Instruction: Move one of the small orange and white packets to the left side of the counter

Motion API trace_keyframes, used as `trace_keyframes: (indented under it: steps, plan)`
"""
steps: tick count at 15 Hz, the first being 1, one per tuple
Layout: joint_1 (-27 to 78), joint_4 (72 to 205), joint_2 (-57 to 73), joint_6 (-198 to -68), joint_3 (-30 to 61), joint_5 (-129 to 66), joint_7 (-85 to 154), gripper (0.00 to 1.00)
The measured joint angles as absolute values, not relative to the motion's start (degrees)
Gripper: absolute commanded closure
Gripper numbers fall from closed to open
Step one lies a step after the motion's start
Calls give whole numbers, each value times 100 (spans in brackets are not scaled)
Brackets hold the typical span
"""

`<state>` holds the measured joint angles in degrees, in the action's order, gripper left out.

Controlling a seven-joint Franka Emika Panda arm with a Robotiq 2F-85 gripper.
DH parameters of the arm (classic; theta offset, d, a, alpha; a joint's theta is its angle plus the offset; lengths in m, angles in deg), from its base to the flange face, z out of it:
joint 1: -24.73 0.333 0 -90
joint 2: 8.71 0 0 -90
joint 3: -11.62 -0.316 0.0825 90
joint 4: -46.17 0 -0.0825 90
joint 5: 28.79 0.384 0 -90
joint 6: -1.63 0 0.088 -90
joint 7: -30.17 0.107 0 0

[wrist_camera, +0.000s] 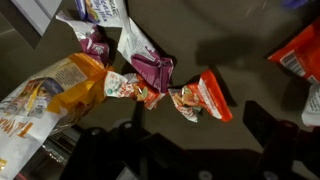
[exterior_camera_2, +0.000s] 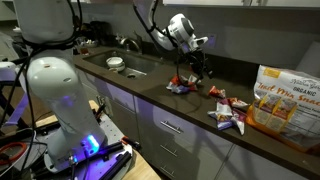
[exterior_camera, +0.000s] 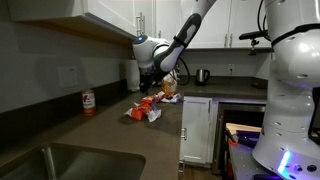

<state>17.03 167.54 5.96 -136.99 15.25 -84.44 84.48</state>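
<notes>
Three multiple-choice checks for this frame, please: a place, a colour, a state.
1. The large Organic bag sits: A on a chair; B on the counter; C on a stove.
2. The cabinets under the counter are: A white; B black; C green.
3. The end effector is: A open above packets; B shut on a packet; C out of view.
Answers: B, the bag stands at the counter's end; A, their fronts show white; A, the wrist view shows it open with nothing held.

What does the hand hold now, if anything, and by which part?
Nothing is held. The hand hangs open above the small packets, which lie on the counter.
</notes>
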Motion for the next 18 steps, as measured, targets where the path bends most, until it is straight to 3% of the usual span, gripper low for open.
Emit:
trace_keyframes:
  steps: [12,18]
  plan:
    - [1812,15827,1891,-14011,1908,-8053,8374,0]
    - [1913,15730,2007,-14946,2082,-8113,8297,0]
